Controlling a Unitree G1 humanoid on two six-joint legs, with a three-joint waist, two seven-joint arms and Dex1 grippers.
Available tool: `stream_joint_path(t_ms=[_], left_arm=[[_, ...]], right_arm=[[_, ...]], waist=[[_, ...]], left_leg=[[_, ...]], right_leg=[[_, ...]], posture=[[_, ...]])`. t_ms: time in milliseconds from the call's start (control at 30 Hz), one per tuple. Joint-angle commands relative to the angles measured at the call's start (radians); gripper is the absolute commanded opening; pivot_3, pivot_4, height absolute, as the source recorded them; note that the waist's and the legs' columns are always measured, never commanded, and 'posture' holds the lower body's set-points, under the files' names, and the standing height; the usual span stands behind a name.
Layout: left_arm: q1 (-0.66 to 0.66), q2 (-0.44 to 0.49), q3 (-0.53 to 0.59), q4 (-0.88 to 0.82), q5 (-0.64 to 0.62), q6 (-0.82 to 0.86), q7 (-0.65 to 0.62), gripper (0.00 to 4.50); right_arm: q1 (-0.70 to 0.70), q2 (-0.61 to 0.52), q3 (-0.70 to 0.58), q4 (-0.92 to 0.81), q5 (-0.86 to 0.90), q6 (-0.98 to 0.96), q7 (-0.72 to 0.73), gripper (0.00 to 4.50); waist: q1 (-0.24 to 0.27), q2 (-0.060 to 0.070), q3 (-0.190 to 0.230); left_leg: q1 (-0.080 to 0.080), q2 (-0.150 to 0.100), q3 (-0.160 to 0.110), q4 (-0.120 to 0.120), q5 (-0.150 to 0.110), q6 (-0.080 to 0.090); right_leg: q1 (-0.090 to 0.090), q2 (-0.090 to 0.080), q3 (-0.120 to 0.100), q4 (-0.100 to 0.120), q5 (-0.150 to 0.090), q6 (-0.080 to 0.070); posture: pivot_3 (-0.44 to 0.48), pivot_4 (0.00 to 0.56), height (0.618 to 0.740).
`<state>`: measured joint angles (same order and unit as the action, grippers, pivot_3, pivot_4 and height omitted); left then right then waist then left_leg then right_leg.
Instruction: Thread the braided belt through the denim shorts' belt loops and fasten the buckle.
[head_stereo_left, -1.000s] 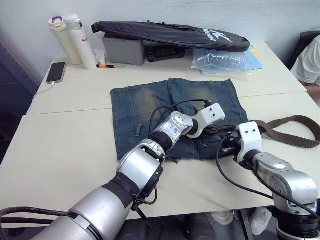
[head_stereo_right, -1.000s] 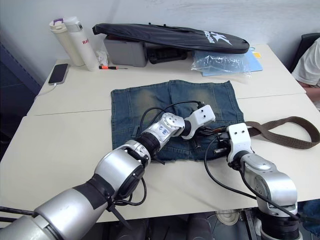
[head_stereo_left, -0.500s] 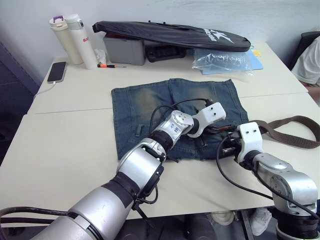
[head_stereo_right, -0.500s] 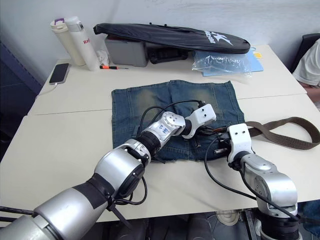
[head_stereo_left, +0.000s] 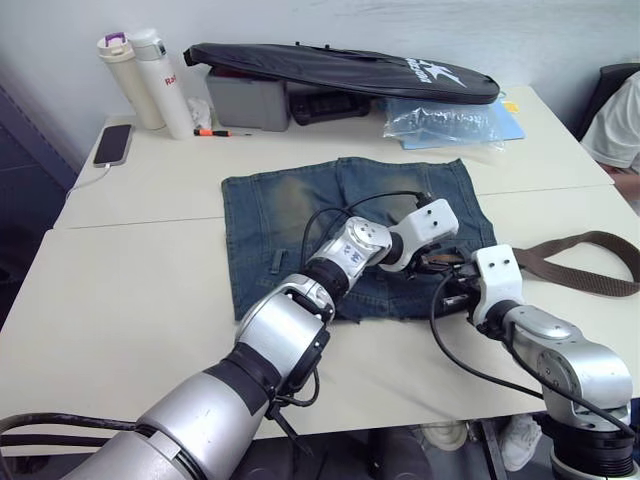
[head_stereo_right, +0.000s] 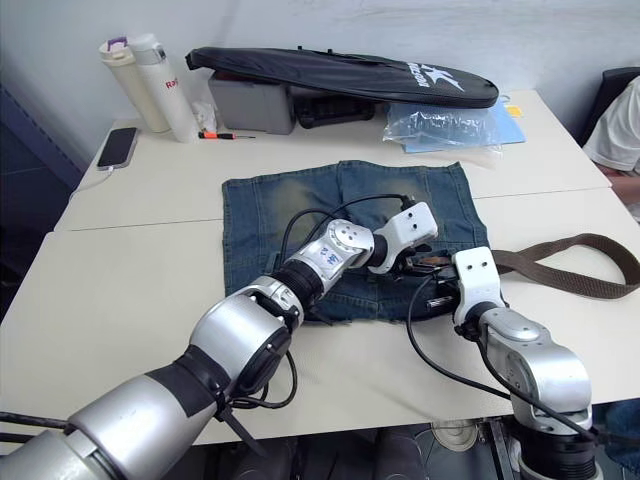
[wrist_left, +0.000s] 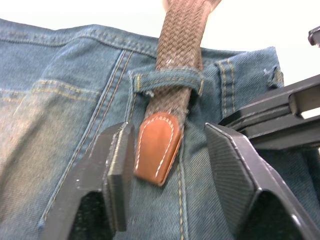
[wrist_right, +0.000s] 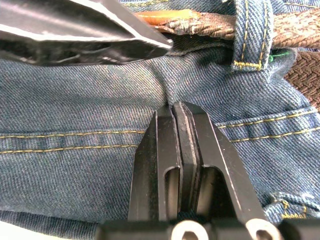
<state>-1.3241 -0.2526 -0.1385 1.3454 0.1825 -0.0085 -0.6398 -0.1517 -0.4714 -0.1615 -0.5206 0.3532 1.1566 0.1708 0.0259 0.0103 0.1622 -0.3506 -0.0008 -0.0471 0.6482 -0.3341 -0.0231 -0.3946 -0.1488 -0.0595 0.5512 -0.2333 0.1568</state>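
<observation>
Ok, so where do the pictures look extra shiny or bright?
Left wrist view: the table beyond the denim shorts glows almost white. Right wrist view: a bright glint runs along a finger of the left gripper. Left eye view: the clear plastic bag sparkles with little highlights.

Left gripper (head_stereo_left: 432, 262) shifted slightly toward the far right of the denim shorts (head_stereo_left: 290, 215) since a second ago, wrist housing now closer to the right gripper (head_stereo_left: 452, 297). Braided belt (head_stereo_left: 580, 262) loop on the table unchanged.
</observation>
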Motion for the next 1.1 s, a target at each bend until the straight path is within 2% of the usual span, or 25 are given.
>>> stream_joint_path(t_ms=[33, 667, 733, 767, 800, 833, 867, 900, 1100], left_arm=[[-0.029, -0.014, 0.006, -0.026, 0.001, -0.024, 0.03, 2.29], [-0.01, -0.024, -0.047, -0.012, 0.067, -0.039, 0.069, 2.29], [-0.009, -0.022, -0.059, -0.01, 0.08, -0.04, 0.076, 1.9], [-0.008, -0.022, -0.063, -0.009, 0.084, -0.041, 0.077, 1.44], [-0.007, -0.022, -0.066, -0.008, 0.087, -0.04, 0.077, 1.28], [-0.006, -0.02, -0.069, -0.008, 0.091, -0.04, 0.075, 0.74], [-0.005, -0.019, -0.072, -0.007, 0.094, -0.039, 0.073, 0.57], [-0.004, -0.019, -0.073, -0.006, 0.095, -0.038, 0.069, 0.04], [-0.015, -0.015, -0.042, -0.011, 0.07, -0.03, 0.052, 0.04]], right_arm=[[0.029, 0.014, 0.022, 0.017, -0.005, 0.04, 0.001, 0.0], [0.036, 0.027, 0.016, -0.008, -0.012, 0.053, -0.013, 0.0], [0.036, 0.028, 0.015, -0.01, -0.013, 0.054, -0.012, 0.0], [0.036, 0.027, 0.014, -0.012, -0.014, 0.056, -0.012, 0.0], [0.036, 0.027, 0.013, -0.014, -0.014, 0.057, -0.011, 0.0], [0.033, 0.027, 0.013, -0.014, -0.015, 0.058, -0.011, 0.0], [0.031, 0.026, 0.012, -0.014, -0.016, 0.059, -0.011, 0.0], [0.03, 0.025, 0.011, -0.014, -0.016, 0.06, -0.01, 0.0], [0.025, 0.026, 0.011, -0.009, -0.019, 0.058, -0.01, 0.0]], waist=[[0.0, 0.0, 0.0], [0.0, 0.0, 0.0], [0.0, 0.0, 0.0], [0.0, 0.0, 0.0], [0.0, 0.0, 0.0], [0.0, 0.0, 0.0], [0.0, 0.0, 0.0], [0.0, 0.0, 0.0], [0.0, 0.0, 0.0]], left_leg=[[0.0, 0.0, 0.0, 0.0, 0.0, 0.0], [0.0, 0.0, 0.0, 0.0, 0.0, 0.0], [0.0, 0.0, 0.0, 0.0, 0.0, 0.0], [0.0, 0.0, 0.0, 0.0, 0.0, 0.0], [0.0, 0.0, 0.0, 0.0, 0.0, 0.0], [0.0, 0.0, 0.0, 0.0, 0.0, 0.0], [0.0, 0.0, 0.0, 0.0, 0.0, 0.0], [0.0, 0.0, 0.0, 0.0, 0.0, 0.0], [0.0, 0.0, 0.0, 0.0, 0.0, 0.0]], right_leg=[[0.0, 0.0, 0.0, 0.0, 0.0, 0.0], [0.0, 0.0, 0.0, -0.001, 0.0, 0.0], [0.0, 0.0, 0.0, -0.001, 0.0, 0.0], [0.0, 0.0, 0.0, -0.001, 0.0, 0.0], [0.0, 0.0, 0.0, -0.001, 0.0, 0.0], [0.0, 0.0, 0.0, -0.001, 0.0, 0.0], [0.0, 0.0, 0.0, -0.001, 0.0, 0.0], [0.0, 0.0, 0.0, -0.001, 0.0, 0.0], [0.0, 0.0, 0.0, -0.001, 0.0, 0.0]], posture=[[0.0, 0.15, 0.74], [0.0, 0.15, 0.74], [0.0, 0.15, 0.74], [0.0, 0.15, 0.74], [0.0, 0.15, 0.74], [0.0, 0.15, 0.74], [0.0, 0.15, 0.74], [0.0, 0.15, 0.74], [0.0, 0.15, 0.74]])
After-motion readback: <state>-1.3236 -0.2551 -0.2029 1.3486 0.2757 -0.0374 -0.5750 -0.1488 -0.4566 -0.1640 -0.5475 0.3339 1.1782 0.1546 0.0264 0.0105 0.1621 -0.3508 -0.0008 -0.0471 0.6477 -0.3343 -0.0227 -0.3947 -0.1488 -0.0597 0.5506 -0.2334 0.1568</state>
